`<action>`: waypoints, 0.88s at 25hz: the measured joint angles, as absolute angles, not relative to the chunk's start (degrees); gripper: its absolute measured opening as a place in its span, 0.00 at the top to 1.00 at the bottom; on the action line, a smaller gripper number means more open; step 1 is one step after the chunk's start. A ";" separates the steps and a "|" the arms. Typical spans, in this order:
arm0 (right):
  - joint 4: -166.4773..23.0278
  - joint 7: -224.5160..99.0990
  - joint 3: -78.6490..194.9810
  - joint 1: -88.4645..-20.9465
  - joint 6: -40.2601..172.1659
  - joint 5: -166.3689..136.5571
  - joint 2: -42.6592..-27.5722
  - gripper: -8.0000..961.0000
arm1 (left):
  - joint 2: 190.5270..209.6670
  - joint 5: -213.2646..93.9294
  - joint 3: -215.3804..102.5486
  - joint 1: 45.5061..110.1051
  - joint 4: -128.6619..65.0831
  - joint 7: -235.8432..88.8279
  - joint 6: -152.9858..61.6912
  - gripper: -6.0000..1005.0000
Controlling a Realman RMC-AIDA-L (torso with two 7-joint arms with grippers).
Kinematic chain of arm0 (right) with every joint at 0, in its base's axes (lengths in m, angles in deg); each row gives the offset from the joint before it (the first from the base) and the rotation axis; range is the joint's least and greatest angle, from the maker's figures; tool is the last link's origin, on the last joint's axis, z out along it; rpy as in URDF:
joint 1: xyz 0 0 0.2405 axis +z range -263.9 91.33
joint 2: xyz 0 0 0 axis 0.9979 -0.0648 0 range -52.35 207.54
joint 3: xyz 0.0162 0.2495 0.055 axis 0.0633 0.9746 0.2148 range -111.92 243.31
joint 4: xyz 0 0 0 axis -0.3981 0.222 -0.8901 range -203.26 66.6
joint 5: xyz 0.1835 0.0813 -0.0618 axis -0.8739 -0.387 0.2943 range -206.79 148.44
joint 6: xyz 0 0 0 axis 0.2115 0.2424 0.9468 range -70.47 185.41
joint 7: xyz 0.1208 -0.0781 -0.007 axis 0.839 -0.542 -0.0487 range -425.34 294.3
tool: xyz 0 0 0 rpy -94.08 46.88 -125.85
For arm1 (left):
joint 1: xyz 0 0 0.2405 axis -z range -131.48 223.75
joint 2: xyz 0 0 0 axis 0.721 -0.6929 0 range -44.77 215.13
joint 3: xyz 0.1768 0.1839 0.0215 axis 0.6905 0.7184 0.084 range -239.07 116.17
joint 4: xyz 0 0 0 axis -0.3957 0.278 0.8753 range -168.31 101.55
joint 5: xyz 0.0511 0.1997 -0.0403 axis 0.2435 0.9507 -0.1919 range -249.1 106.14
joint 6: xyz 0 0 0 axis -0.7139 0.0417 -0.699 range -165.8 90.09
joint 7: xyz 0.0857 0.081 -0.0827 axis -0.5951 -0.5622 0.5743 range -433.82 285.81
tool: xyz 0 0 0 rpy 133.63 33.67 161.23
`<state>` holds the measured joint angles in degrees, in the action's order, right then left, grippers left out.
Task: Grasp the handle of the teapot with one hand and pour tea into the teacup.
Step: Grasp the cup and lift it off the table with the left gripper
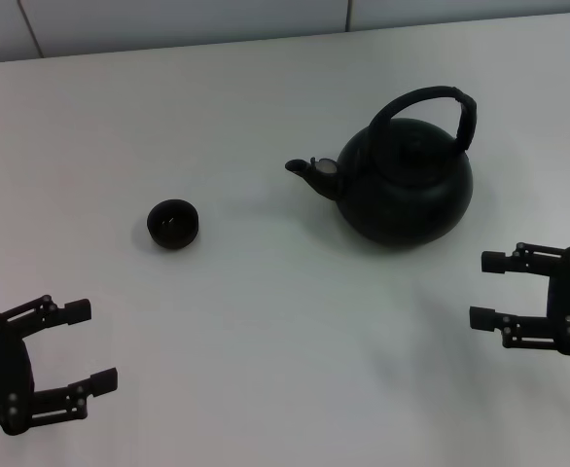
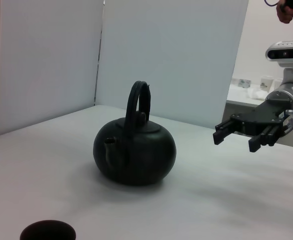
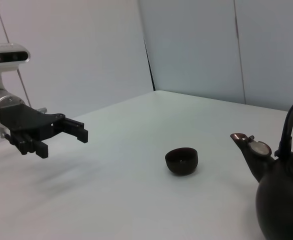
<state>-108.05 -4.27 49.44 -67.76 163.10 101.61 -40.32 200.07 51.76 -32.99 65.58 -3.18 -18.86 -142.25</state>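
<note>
The round black teapot [image 1: 407,185] stands upright on the white table at the right of centre, spout toward the left, its arched handle [image 1: 431,105] raised above the lid. The left wrist view shows the teapot [image 2: 135,151] and handle [image 2: 137,102] too. The tiny black teacup [image 1: 172,223] sits apart, left of the spout, also seen as teacup [image 3: 181,161] and teacup [image 2: 47,231]. My right gripper [image 1: 489,290] is open, near the table's right edge, in front of the teapot and not touching it. My left gripper [image 1: 90,346] is open at the lower left, in front of the teacup. No tea is visible.
The white table [image 1: 285,321] runs back to a pale wall with panel seams. A white partition stands behind the teapot in the left wrist view, with a shelf of small items [image 2: 254,87] beyond it.
</note>
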 joint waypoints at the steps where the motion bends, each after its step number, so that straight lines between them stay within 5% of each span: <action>1: -108.06 -4.27 49.44 -67.69 163.10 101.61 -40.30 0.21 | 200.07 51.78 -32.98 65.70 -3.20 -18.75 -142.25 0.15; 22: -108.40 -4.27 49.70 -67.30 163.02 101.42 -40.38 0.22 | 200.57 51.74 -33.30 65.60 -3.59 -19.01 -142.16 0.15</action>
<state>-108.40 -4.27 49.70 -67.30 163.02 101.42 -40.38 200.57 51.74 -33.30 65.60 -3.59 -19.01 -142.16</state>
